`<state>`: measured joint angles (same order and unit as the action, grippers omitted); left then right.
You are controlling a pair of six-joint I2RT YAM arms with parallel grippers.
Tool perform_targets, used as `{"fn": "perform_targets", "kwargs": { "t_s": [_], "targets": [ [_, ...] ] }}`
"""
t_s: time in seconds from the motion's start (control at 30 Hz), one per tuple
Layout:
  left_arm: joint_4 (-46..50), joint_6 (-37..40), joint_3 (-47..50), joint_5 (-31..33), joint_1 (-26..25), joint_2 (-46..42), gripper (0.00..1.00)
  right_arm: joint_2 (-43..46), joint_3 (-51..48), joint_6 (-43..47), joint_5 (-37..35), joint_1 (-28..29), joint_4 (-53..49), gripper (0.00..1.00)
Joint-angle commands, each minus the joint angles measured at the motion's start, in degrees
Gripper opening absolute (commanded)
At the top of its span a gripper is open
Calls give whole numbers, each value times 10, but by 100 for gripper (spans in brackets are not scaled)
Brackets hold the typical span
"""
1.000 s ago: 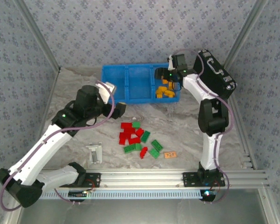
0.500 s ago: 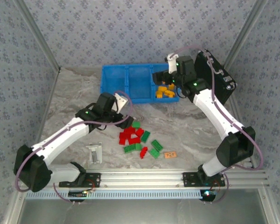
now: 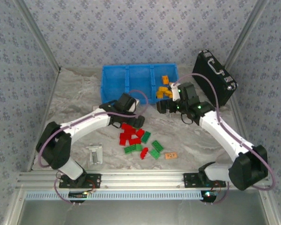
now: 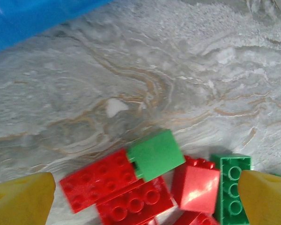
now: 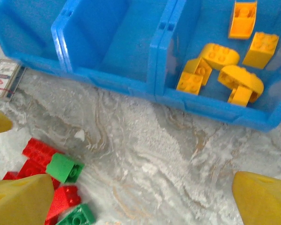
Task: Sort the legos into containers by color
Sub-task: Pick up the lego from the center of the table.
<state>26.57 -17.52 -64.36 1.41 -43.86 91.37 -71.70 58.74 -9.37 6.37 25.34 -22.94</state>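
The blue tray (image 3: 114,77) is seen at the far edge of the tabletop (image 3: 75,103), about midway along it. Orange-yellow legos (image 3: 165,89) lie in its right compartment (image 5: 210,21) (loosely heaped, some tilted). The red and green legos (image 3: 138,140) are gathered in a loose pile near the middle of the tabletop, toward the near edge.

The left gripper (image 3: 136,121) is held with its jaws wide apart over the far edge of that pile, and nothing is gripped. In the left wrist view, several red bricks and a green brick (image 4: 155,153) resting partly on them are seen between the yellow fingertips (image 4: 21,199).

The right gripper (image 3: 163,105) is likewise spread apart and grips nothing. It is placed over bare tabletop between the tray's near wall and the pile, with the orange-yellow legos just beyond it.

A black case (image 3: 215,77) leans at the far right corner. A pale-orange tag (image 3: 171,155) and a grey-white bracket (image 3: 95,153) lie toward the near edge.
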Motion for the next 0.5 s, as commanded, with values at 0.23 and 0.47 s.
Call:
{"fn": "perform_targets", "kwargs": {
  "t_s": [0.23, 0.47],
  "targets": [
    [7, -125, -57, 64, -42, 107, 98, 148, -99, -44, 41, 8, -14, 99],
    [36, -172, -89, 85, -49, 151, 83, 204, -141, -64, 59, 7, -27, 99]
  ]
}}
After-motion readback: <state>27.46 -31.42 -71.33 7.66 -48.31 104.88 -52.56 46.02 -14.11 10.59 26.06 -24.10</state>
